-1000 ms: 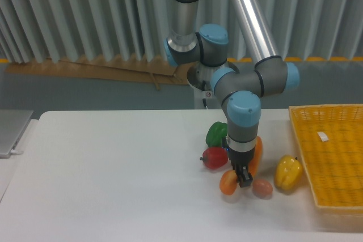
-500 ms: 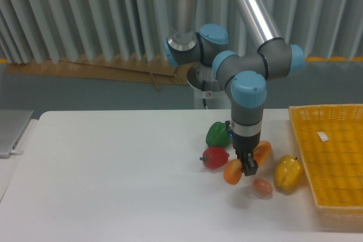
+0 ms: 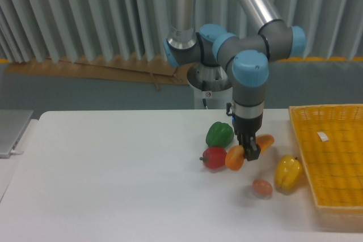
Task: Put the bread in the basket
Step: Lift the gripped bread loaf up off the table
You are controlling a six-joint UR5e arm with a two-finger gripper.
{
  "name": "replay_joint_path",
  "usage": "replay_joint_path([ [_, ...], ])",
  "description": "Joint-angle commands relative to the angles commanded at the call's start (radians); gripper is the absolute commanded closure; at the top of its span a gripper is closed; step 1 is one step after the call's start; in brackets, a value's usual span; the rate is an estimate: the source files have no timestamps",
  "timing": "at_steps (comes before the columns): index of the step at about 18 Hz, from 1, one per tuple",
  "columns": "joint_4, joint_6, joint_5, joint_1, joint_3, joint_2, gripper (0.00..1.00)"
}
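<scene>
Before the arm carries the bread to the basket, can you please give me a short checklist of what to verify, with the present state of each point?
1. Pincer shut on the bread: ok, it grips near the middle.
2. Bread lifted off the table: ok, it appears raised; both ends stick out beside the pincer.
3. Grip firm enough: cannot tell.
4. Basket has room: ok, only a small white tag lies inside.
5. Way to the basket free: not ok; the yellow pepper stands between, so keep the bread high.
6. Egg and red pepper undisturbed: ok.
</scene>
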Motion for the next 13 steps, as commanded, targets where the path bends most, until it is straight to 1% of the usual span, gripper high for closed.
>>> replay_joint_path([
  [2,-0.052,0.041,0.0,0.005,0.021,0.006,0.64],
  [3,-0.072,0.06,0.0,0.02,0.026,0.018,0.64],
  [4,-0.08,0.069,0.0,0.029,0.028,0.028,0.64],
  [7,-0.088,0.081,0.002,0.051,0.031,0.041,0.64],
  [9,-0.089,0.129,0.002,0.074,0.035,0.051,0.65],
  [10,-0.091,0.153,0.002,0.098,0.043,0.051,0.65],
  [11,-0.092,0.176,0.0,0.113,0.052,0.051,0.68],
  [13,-0.092,0.21,0.002,0.132,0.061,0.051,0.68],
])
